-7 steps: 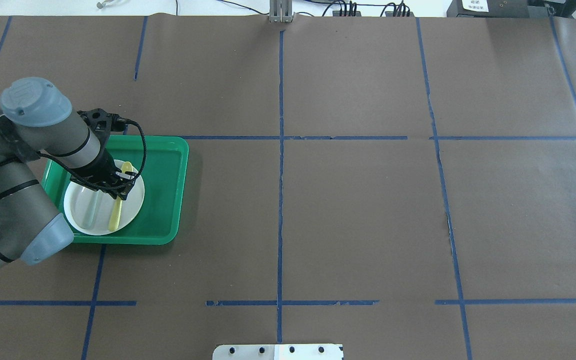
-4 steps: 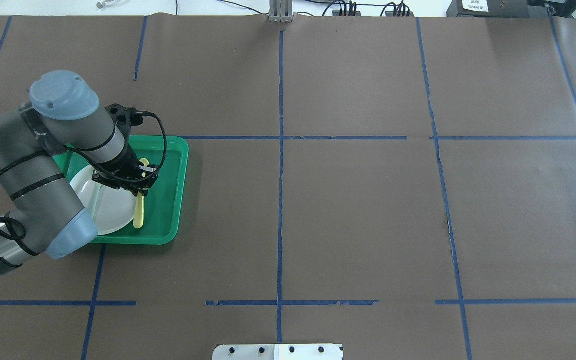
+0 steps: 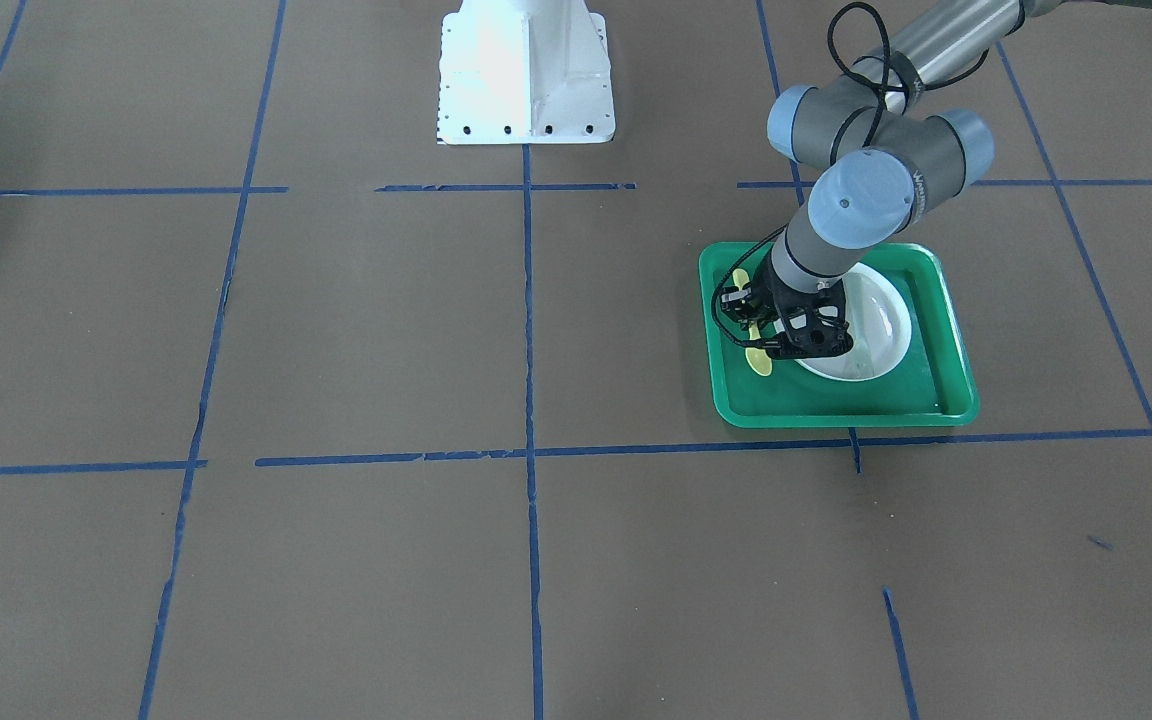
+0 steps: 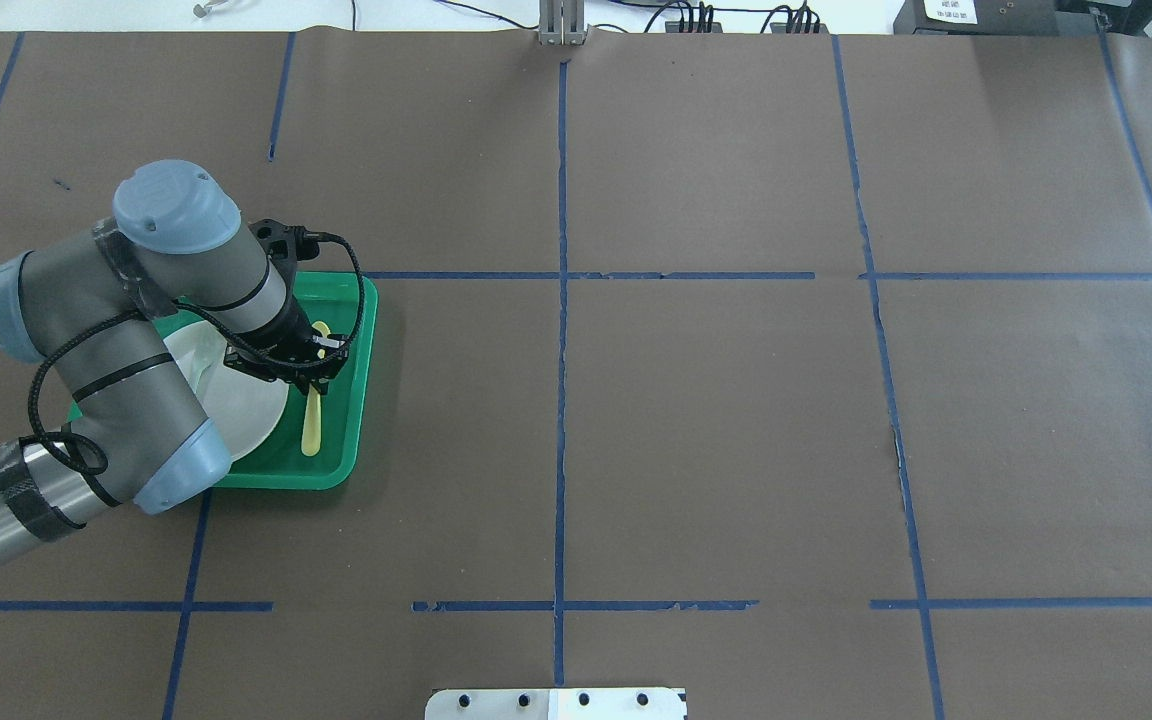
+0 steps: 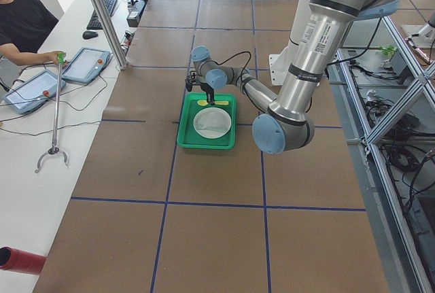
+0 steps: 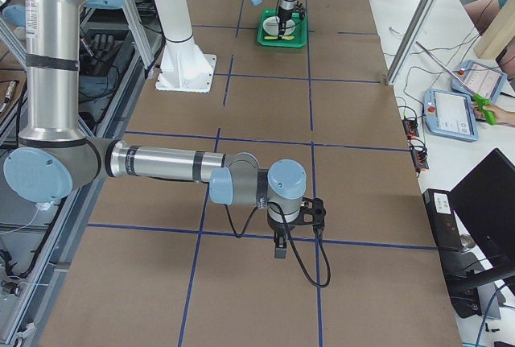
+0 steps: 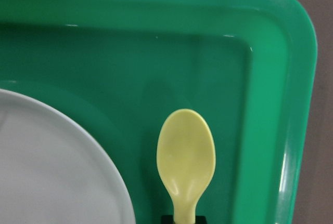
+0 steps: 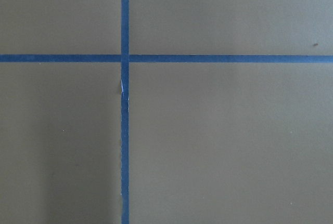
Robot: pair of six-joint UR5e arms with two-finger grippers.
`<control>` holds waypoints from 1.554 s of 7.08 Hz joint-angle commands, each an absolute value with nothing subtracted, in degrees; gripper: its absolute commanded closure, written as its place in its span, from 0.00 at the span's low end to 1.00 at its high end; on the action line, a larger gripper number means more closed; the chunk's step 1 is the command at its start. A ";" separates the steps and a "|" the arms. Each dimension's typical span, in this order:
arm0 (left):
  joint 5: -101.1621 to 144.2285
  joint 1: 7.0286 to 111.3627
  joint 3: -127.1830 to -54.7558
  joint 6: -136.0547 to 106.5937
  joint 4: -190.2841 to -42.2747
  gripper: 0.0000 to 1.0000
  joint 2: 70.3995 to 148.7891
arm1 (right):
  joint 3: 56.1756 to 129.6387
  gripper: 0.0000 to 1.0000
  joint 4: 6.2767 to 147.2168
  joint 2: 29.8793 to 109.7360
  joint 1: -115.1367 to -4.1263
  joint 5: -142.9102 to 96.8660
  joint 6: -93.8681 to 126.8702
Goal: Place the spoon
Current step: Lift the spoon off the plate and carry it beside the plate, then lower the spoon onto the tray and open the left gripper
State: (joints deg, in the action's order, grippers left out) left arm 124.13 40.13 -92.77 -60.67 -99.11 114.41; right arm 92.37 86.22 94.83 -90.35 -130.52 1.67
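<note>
**Desk:** Left to right, from overhead: white plate (image 4: 246,410) inside the green tray (image 4: 364,330); just right of the plate, left gripper (image 4: 314,378) clamped on the neck of the yellow spoon (image 4: 310,430). Step in hand?

**Field:** Placing, by the look of it; spoon carried level over the strip of tray floor between plate rim and the tray's right wall; bowl toward the far wall, handle toward the robot; impossible to tell whether touching the floor or held just above.

**Desk:** Clear of the plate?

**Field:** Beside it in the wrist view, not over it; close to the rim, though.

**Desk:** Next move?

**Field:** Probably a short, straight lowering until flat on the tray floor; then parting the jaws and rising straight up, so as not to drag the handle or tip the spoon onto the plate rim; worth keeping off the tray wall too.

**Desk:** And further right?

**Field:** Brown table (image 4: 736,420) crossed with blue tape; right gripper (image 6: 279,244) hanging over it, well apart from the tray, seen only from the side; open or closed, cannot tell.
</note>
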 commanded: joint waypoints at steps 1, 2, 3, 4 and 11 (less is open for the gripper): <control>124.10 40.08 -91.93 -60.91 -99.58 1.00 114.78 | 92.37 0.00 86.22 94.83 -90.35 -130.43 1.67; 124.10 39.99 -91.59 -60.91 -99.67 1.00 114.87 | 92.37 0.00 86.22 94.83 -90.35 -130.52 1.67; 124.10 40.08 -91.50 -60.91 -99.67 1.00 114.96 | 92.37 0.00 86.22 94.92 -90.35 -130.52 1.67; 124.10 40.08 -91.49 -60.91 -99.67 0.87 114.96 | 92.37 0.00 86.22 94.83 -90.35 -130.52 1.67; 124.19 45.07 -95.71 -68.40 -105.42 0.00 114.70 | 92.37 0.00 86.22 94.83 -90.35 -130.43 1.67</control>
State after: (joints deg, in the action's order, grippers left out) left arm 124.19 43.14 -94.87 -63.32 -101.32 114.74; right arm 92.35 86.22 94.86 -90.35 -130.50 1.67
